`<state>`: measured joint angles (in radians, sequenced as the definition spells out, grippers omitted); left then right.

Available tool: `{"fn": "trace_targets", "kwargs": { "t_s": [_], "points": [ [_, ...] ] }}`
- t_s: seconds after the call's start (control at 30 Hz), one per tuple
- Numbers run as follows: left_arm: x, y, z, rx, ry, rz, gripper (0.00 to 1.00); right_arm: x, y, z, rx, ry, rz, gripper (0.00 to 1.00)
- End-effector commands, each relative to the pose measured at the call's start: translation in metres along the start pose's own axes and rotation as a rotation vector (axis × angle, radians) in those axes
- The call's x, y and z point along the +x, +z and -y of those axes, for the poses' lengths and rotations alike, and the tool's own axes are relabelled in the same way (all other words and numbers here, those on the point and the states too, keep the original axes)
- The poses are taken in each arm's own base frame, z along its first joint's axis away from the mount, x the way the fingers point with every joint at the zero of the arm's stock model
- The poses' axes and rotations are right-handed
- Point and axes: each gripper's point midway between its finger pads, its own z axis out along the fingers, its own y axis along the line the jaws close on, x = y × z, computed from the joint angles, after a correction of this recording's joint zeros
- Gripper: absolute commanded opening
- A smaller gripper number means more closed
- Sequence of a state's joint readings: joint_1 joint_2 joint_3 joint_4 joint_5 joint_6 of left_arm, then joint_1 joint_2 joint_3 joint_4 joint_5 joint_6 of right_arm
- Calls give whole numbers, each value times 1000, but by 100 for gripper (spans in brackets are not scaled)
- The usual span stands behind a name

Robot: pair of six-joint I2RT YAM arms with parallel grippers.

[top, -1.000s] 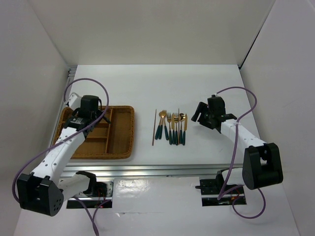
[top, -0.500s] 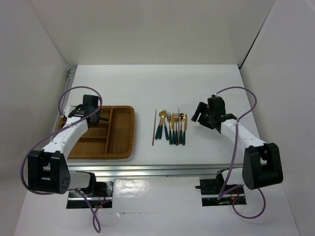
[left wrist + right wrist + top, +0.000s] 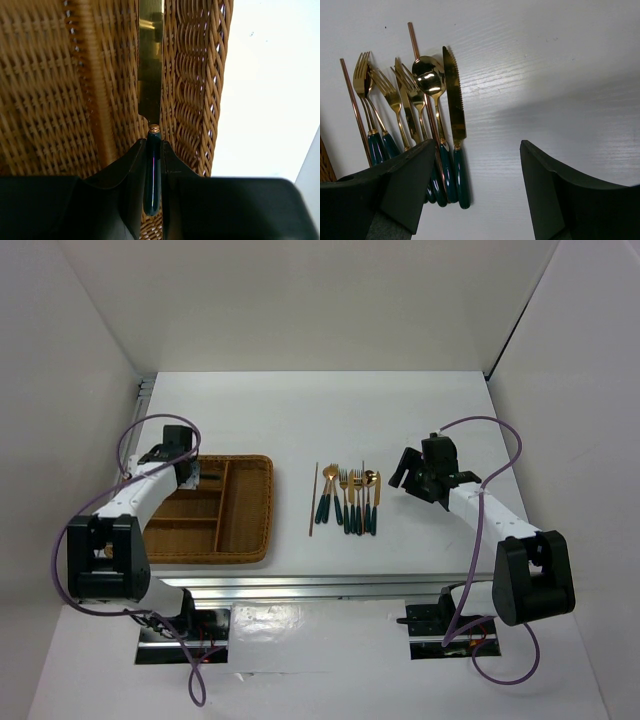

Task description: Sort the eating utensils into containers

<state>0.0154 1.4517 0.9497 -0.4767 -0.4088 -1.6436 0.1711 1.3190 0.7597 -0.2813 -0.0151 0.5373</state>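
Observation:
My left gripper (image 3: 188, 472) is over the far left part of the brown wicker tray (image 3: 250, 540). In the left wrist view it (image 3: 152, 144) is shut on the dark green handle of a knife (image 3: 150, 65). The knife's gold blade points along a narrow compartment beside the tray's outer wall (image 3: 195, 90). The other utensils (image 3: 350, 500) lie side by side on the white table, with a thin brown stick (image 3: 313, 498) at their left. My right gripper (image 3: 405, 472) is open and empty just right of them. In the right wrist view it (image 3: 476, 150) is beside a gold knife (image 3: 454, 105), a spoon (image 3: 427, 75) and forks (image 3: 365, 85).
The tray has a long compartment on its right and shorter divided ones (image 3: 195, 510) on its left. White walls enclose the table on three sides. The left wall is close to the tray. A second thin stick (image 3: 412, 35) lies among the utensils.
My left gripper has come down and turned over the tray's far left part, with the knife in it. The right arm has not moved.

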Motion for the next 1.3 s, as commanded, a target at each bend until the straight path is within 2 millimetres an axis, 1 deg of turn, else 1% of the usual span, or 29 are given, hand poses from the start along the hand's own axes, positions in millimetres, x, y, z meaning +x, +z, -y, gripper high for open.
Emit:
{"fn": "trace_targets", "kwargs": {
  "t_s": [0.0,0.07,0.13,0.2,0.23,0.27,0.37,0.43,0.47,0.5,0.53,0.57,0.6,0.63,0.67,0.73,0.77,0.8,0.83,0.87,0.9,0.93,1.0,1.03,1.1,1.17,1.2,1.23,1.27],
  "points": [
    [0,3,25,47,32,-37,24,-16,-3,-6,-13,-7,48,76],
    [3,2,28,35,45,-66,24,-16,-3,-6,-13,-7,48,76],
    [3,4,28,22,61,-81,29,-16,-3,-6,-13,-7,48,76],
    [7,2,25,14,79,-103,40,-16,-3,-6,-13,-7,48,76],
    [7,-3,32,51,93,-112,55,-16,-3,-6,-13,-7,48,76],
    [5,-8,38,86,91,-108,59,-16,-3,-6,-13,-7,48,76],
    [1,-18,37,84,92,-108,66,-16,-3,-6,-13,-7,48,76],
    [-6,-22,36,79,92,-81,72,-16,-3,-6,-13,-7,48,76],
    [-15,-29,40,97,106,-60,76,-17,-5,-7,-18,-7,56,76],
    [-15,-29,40,98,106,-60,76,-14,-4,-4,-13,-7,48,76],
    [-17,-37,47,137,109,-64,76,-14,-4,-4,-13,-7,48,76],
    [-16,-43,56,193,172,-69,76,-14,-4,-4,-13,-7,48,76],
    [-13,-46,59,241,217,-83,76,-16,-4,-6,-18,-7,56,76],
    [0,-56,67,314,271,-137,75,-12,-3,-3,-13,-7,48,76],
    [-1,-71,89,459,362,-121,75,-12,-3,-3,-13,-7,48,76],
    [28,-93,97,605,504,-203,78,-11,-3,-5,-21,-7,43,76],
    [37,-100,99,668,621,-207,78,-9,-1,-4,-16,-7,35,76],
    [46,-114,106,747,677,-215,79,-11,-1,-5,-21,-7,43,76],
    [71,-130,103,819,763,-285,79,-11,-1,-5,-21,-7,43,76],
    [82,-147,106,887,818,-296,79,-8,0,-2,-16,-7,35,76],
    [94,-155,103,937,909,-296,79,-8,0,-2,-16,-7,35,76],
    [119,-176,96,1005,982,-336,79,-8,0,-2,-16,-7,35,76],
    [141,-192,89,1061,1083,-330,79,-5,2,-2,-18,-7,21,76],
    [161,-205,76,1084,1138,-363,79,-5,2,-3,-18,2,21,76],
    [181,-196,63,1049,1202,-370,78,-5,2,-3,-18,2,21,76],
    [205,-196,44,1033,1260,-424,75,-6,0,-5,-31,2,24,76],
    [217,-186,32,995,1295,-457,75,-6,0,-5,-31,2,24,76],
    [226,-184,25,991,1326,-473,74,-5,-1,-3,-21,2,32,76],
    [242,-192,14,1006,1361,-508,73,-5,-1,-3,-21,2,32,76]
  ]
}}
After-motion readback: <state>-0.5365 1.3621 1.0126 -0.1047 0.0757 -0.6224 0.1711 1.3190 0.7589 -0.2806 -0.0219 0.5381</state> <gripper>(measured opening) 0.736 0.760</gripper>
